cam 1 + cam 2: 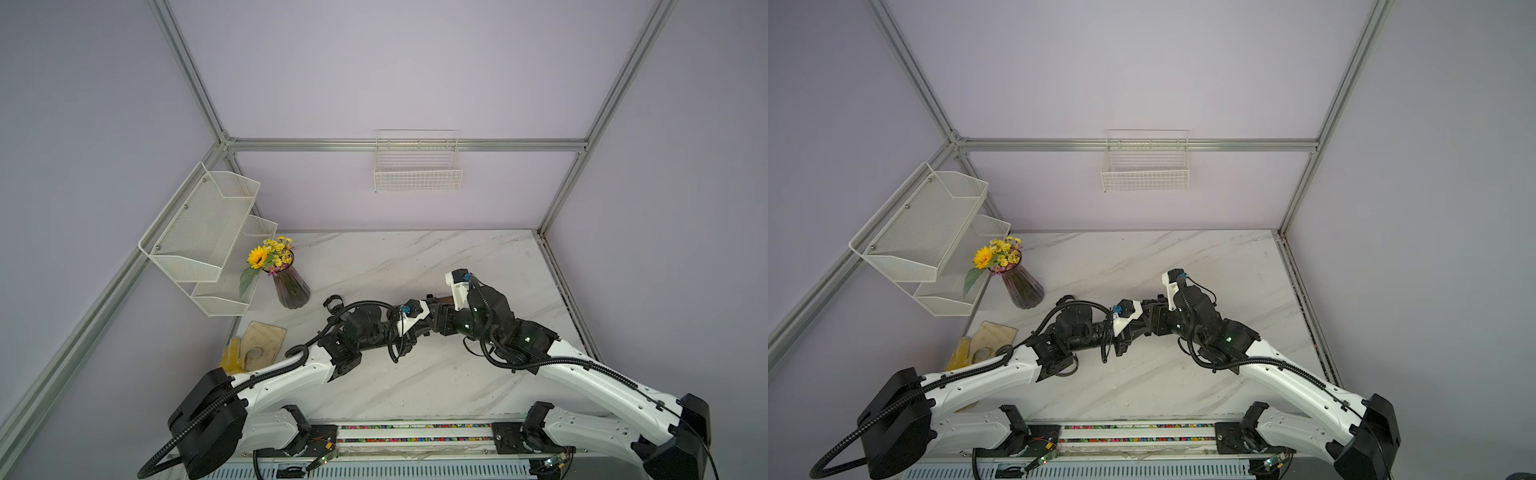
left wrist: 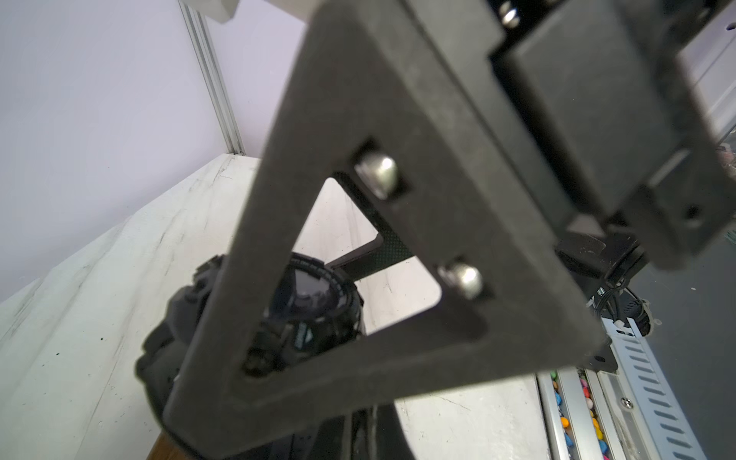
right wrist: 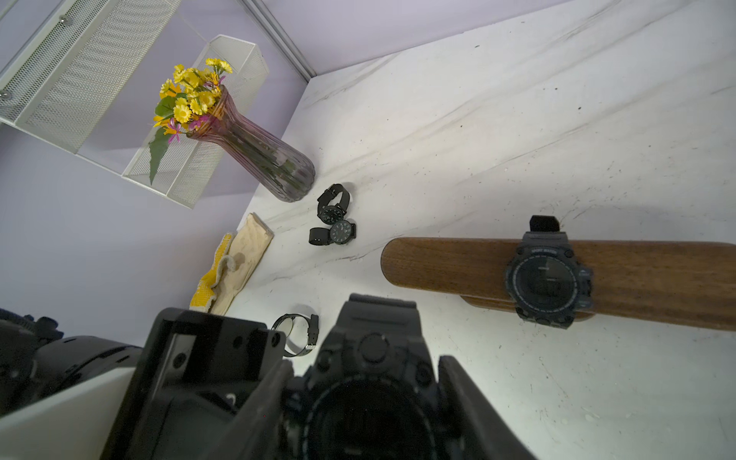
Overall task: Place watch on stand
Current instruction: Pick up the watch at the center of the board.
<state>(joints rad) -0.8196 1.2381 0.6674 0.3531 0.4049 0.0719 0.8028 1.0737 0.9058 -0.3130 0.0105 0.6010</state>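
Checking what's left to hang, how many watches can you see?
5 watches: one on the stand, two beside the vase, one near the glove, one in the left gripper. More may be hidden.

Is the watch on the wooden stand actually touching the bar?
Touching. The right wrist view shows the black watch strapped around the stand, its case flat against the bar.

Chunky black watch [image 3: 370,398], near brown wooden stand [image 3: 450,265], second watch [image 3: 549,280] strapped around its bar
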